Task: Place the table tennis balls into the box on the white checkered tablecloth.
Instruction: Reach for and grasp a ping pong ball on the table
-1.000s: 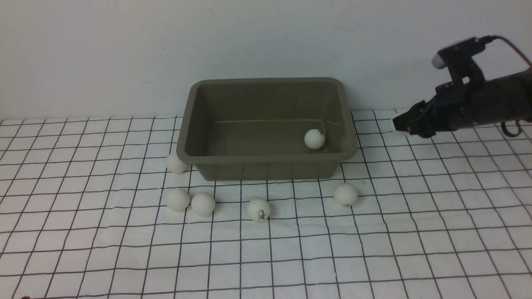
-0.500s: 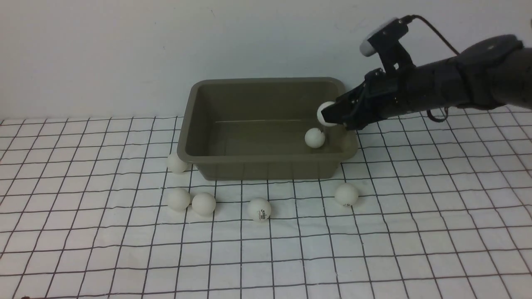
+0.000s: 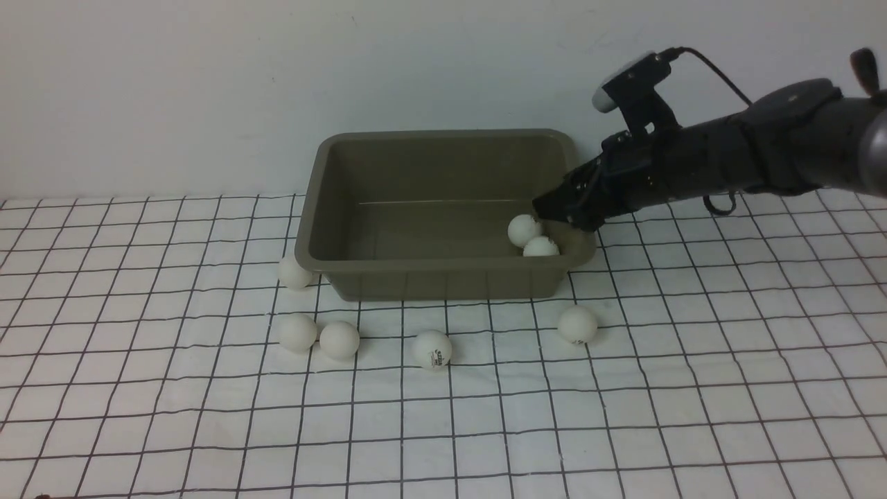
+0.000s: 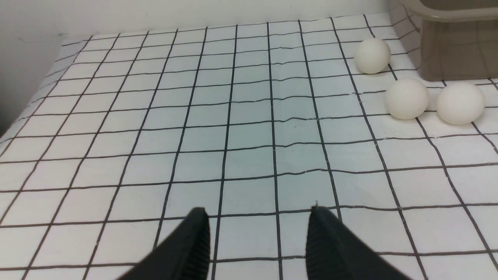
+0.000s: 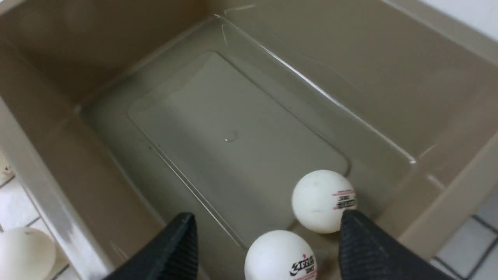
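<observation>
The olive-grey box [image 3: 326,208] stands on the white checkered tablecloth [image 3: 624,416] at the back middle. Two table tennis balls lie in its right front corner, one [image 3: 524,230] behind the other [image 3: 540,247]; both show in the right wrist view [image 5: 322,200] [image 5: 281,256]. My right gripper [image 3: 551,206] [image 5: 266,229] hangs open and empty above that corner. Several balls lie on the cloth outside: one [image 3: 294,272] at the box's left front corner, a pair [image 3: 297,333] [image 3: 339,339], a logo ball [image 3: 432,348], and one [image 3: 576,324] at the front right. My left gripper [image 4: 258,217] is open above bare cloth.
A plain white wall rises right behind the box. The left wrist view shows three balls [image 4: 372,55] [image 4: 406,98] [image 4: 460,103] and a box corner [image 4: 451,42], with the cloth's edge and wall beyond.
My right arm swung left from the cloth's right side to over the box. It held a ball half a second ago; that ball now lies in the box beside the first.
</observation>
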Tool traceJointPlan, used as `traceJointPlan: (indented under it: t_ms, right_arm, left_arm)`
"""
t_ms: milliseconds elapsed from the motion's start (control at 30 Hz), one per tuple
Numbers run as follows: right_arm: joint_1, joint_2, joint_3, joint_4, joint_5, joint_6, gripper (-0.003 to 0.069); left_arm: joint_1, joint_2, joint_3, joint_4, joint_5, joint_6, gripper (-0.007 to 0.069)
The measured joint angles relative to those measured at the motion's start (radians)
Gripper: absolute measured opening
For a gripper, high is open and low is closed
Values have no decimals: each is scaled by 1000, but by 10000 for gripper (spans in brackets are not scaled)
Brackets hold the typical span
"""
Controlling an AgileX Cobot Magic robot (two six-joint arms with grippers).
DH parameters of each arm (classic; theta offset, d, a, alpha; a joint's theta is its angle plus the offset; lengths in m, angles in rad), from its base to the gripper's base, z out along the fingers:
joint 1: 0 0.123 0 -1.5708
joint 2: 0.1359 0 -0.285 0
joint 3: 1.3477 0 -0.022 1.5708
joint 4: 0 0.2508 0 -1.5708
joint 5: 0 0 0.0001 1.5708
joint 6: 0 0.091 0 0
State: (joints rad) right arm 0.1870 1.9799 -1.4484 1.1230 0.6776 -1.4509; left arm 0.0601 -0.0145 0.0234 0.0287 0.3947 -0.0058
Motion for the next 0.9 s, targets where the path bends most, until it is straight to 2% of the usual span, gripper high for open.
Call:
traceJointPlan:
  t_ms: [233, 533, 767, 900]
  right_arm:
    - [-120, -175, 0, -212, 90, 95, 456]
    - [-172, -398, 0, -445, 311, 282, 456]
    - [-173, -504, 92, -530, 389, 410, 456]
    - [-167, -547, 217, -522, 357, 416, 456]
  left_arm:
    - [0, 0, 0, 0, 0, 0, 310]
    - [0, 0, 0, 0, 0, 0, 310]
    - [0, 0, 0, 0, 0, 0, 310]
    - [0, 0, 0, 0, 0, 0, 310]
